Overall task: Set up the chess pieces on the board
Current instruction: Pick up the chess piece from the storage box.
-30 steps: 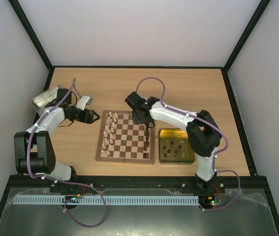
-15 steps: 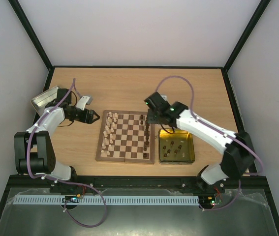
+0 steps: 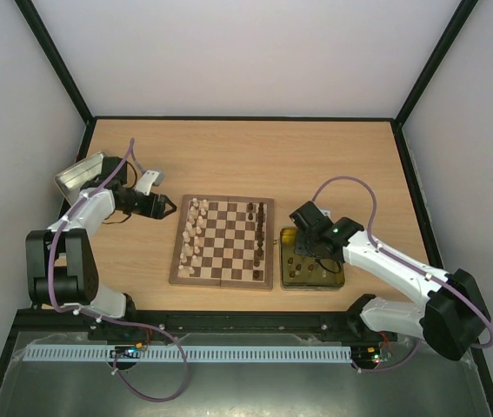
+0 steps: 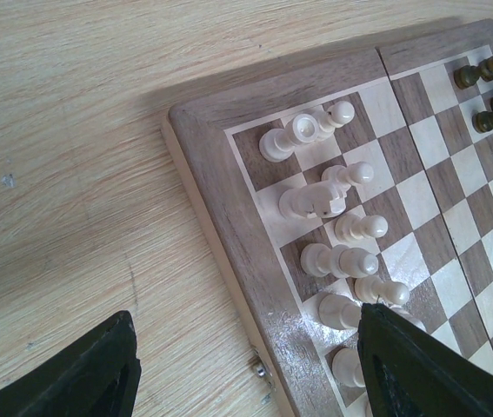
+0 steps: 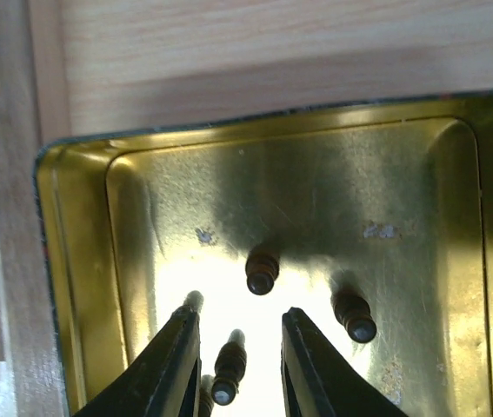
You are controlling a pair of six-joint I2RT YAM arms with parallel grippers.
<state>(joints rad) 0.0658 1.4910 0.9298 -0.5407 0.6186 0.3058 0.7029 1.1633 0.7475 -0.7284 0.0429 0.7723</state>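
The board (image 3: 223,241) lies mid-table, with cream chess pieces (image 3: 193,233) along its left side and dark chess pieces (image 3: 261,233) along its right side. The left wrist view shows the cream pieces (image 4: 337,228) on the board's corner (image 4: 229,187). My left gripper (image 3: 166,207) is open and empty, just left of the board. My right gripper (image 3: 309,248) is open over the yellow-gold tin (image 3: 336,280). In the right wrist view its fingers (image 5: 176,365) straddle a dark piece (image 5: 227,372) standing in the tin (image 5: 81,261). Two more dark pieces (image 5: 262,271) stand nearby.
A silver metal tin (image 3: 79,174) sits at the far left behind my left arm. Black frame rails border the table. Bare wood lies behind the board.
My right gripper has swung from the board's right side to above the yellow-gold tin. The left arm has not moved.
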